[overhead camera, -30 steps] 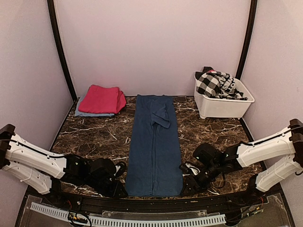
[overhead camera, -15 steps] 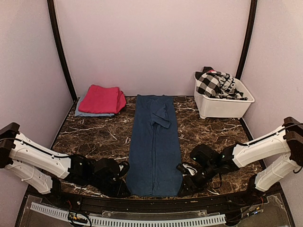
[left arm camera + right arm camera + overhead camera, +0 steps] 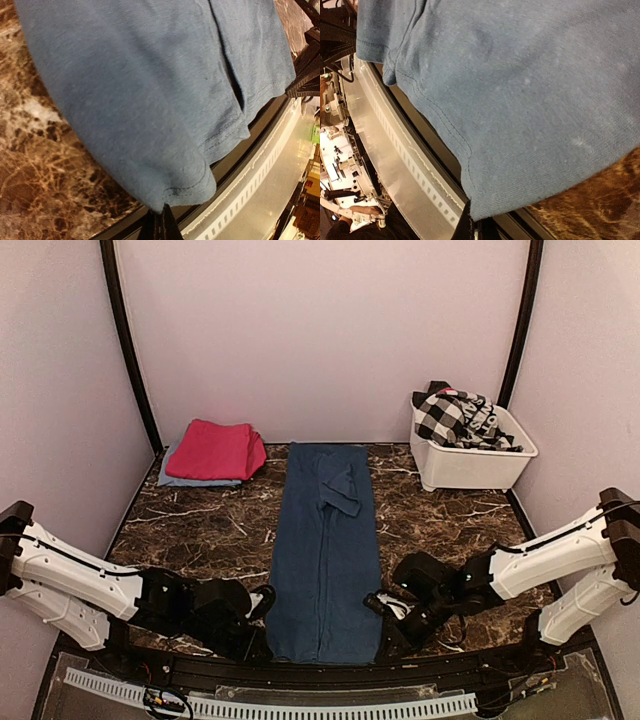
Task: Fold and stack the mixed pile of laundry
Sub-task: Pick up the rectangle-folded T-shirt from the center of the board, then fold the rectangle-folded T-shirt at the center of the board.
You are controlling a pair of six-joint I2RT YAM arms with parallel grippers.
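Observation:
A long navy-blue sheet (image 3: 326, 540) lies folded lengthwise down the middle of the marble table. My left gripper (image 3: 262, 638) is shut on its near left corner (image 3: 185, 180). My right gripper (image 3: 385, 625) is shut on its near right corner (image 3: 485, 200). Both corners are lifted slightly at the table's near edge. A folded magenta-pink cloth (image 3: 216, 448) lies on a light-blue piece (image 3: 180, 478) at the back left. A black-and-white checked garment (image 3: 456, 418) fills the white tub (image 3: 470, 466) at the back right.
The black rail and white slotted strip (image 3: 270, 702) run along the near edge just under both grippers. Walls close in the left, back and right sides. Black poles stand at both back corners.
Both grippers have closed inward on the sheet's near corners; the near hem has narrowed and lifted a little. The stack and the tub have not moved.

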